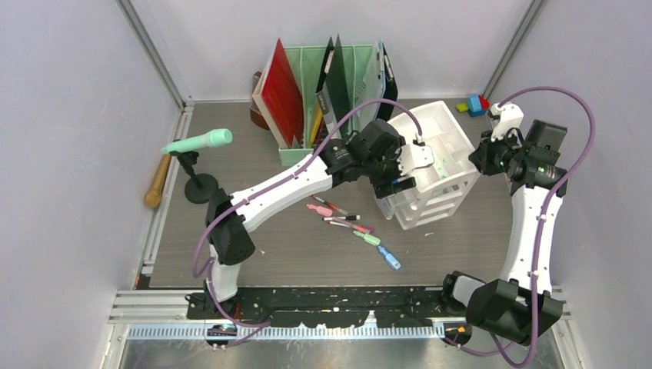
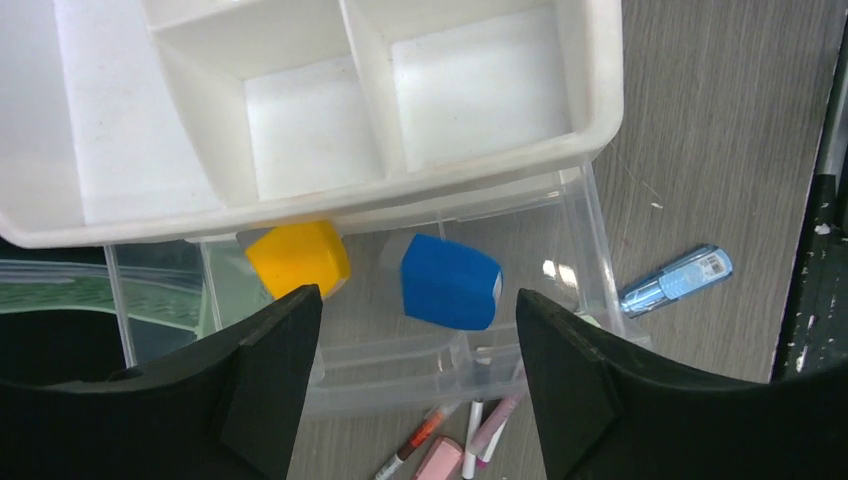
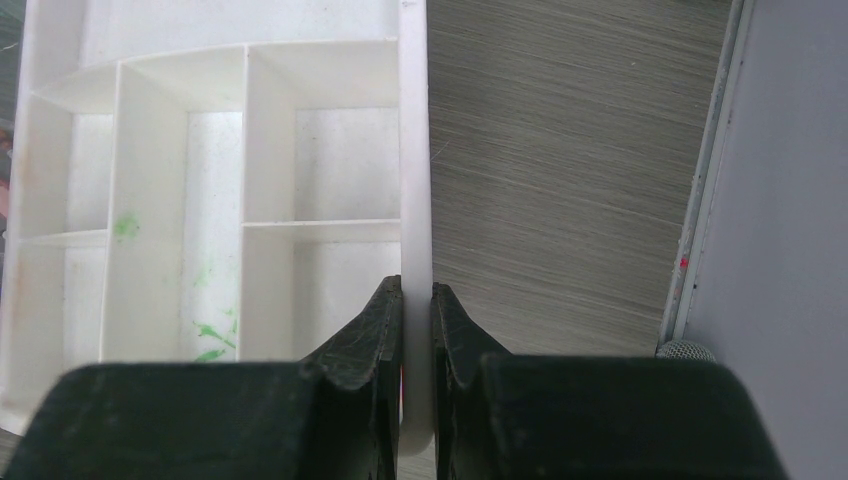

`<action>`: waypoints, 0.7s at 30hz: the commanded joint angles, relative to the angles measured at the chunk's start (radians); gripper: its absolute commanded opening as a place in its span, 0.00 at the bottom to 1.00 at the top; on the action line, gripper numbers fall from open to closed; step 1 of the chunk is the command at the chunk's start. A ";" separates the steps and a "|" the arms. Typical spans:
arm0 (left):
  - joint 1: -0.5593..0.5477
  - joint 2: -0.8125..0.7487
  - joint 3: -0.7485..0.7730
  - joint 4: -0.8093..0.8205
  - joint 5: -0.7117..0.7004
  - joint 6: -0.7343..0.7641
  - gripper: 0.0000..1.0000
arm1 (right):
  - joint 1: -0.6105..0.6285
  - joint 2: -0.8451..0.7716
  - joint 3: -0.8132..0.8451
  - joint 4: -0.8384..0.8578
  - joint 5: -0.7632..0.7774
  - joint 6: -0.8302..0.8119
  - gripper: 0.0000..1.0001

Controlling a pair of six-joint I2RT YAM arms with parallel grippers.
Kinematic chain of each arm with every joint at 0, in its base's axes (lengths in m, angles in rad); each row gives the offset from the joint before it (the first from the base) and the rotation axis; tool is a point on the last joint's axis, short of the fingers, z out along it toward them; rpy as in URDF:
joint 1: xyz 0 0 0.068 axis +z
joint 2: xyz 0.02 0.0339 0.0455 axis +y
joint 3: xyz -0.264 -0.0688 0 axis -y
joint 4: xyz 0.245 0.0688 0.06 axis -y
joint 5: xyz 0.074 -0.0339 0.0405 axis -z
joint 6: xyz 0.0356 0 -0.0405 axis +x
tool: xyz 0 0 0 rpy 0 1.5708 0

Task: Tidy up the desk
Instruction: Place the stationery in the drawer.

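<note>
The grey-brown wood-grain desk [image 1: 269, 254] holds a white stacked drawer unit [image 1: 442, 146] at centre right. My left gripper [image 1: 398, 183] is open and empty in the left wrist view [image 2: 418, 293]. It hovers over a pulled-out clear drawer [image 2: 592, 225] holding a yellow block [image 2: 298, 258] and a blue block [image 2: 450, 282]. My right gripper [image 1: 478, 157] is shut on the right rim [image 3: 414, 150] of the unit's white top tray, which its jaws pinch [image 3: 416, 292]. Several markers [image 1: 338, 211] and a blue pen [image 1: 390, 257] lie on the desk in front of the unit.
A mint-green file rack [image 1: 323, 77] with folders stands at the back. A mint microphone on a black stand [image 1: 198, 142] and a wooden handle [image 1: 158, 181] are at the left. Small coloured blocks [image 1: 475, 104] lie at the back right. Markers show under the drawer [image 2: 470, 440].
</note>
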State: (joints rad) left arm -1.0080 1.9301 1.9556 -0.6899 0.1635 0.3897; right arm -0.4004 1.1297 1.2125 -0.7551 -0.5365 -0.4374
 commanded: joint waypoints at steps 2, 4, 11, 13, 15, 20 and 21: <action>-0.001 -0.073 0.058 0.022 -0.062 -0.015 0.87 | 0.009 0.035 -0.058 -0.082 -0.001 0.001 0.15; -0.002 -0.117 0.041 0.031 -0.090 -0.002 0.97 | 0.011 0.042 -0.056 -0.078 -0.009 0.008 0.15; 0.001 -0.346 -0.165 -0.014 -0.214 0.108 1.00 | 0.012 0.046 -0.054 -0.071 -0.024 0.018 0.15; 0.015 -0.422 -0.283 -0.051 -0.258 0.160 1.00 | 0.012 0.043 -0.053 -0.071 -0.023 0.015 0.14; 0.065 -0.492 -0.399 -0.105 -0.254 0.195 1.00 | 0.012 0.042 -0.052 -0.072 -0.023 0.014 0.15; 0.281 -0.643 -0.670 -0.267 -0.123 0.400 1.00 | 0.012 0.046 -0.050 -0.066 -0.030 0.017 0.14; 0.324 -0.669 -0.736 -0.283 -0.101 0.451 1.00 | 0.012 0.047 -0.051 -0.064 -0.032 0.017 0.14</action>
State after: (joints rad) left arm -0.8196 1.3167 1.3926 -0.8097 -0.0124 0.6342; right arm -0.4007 1.1324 1.2133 -0.7525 -0.5415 -0.4328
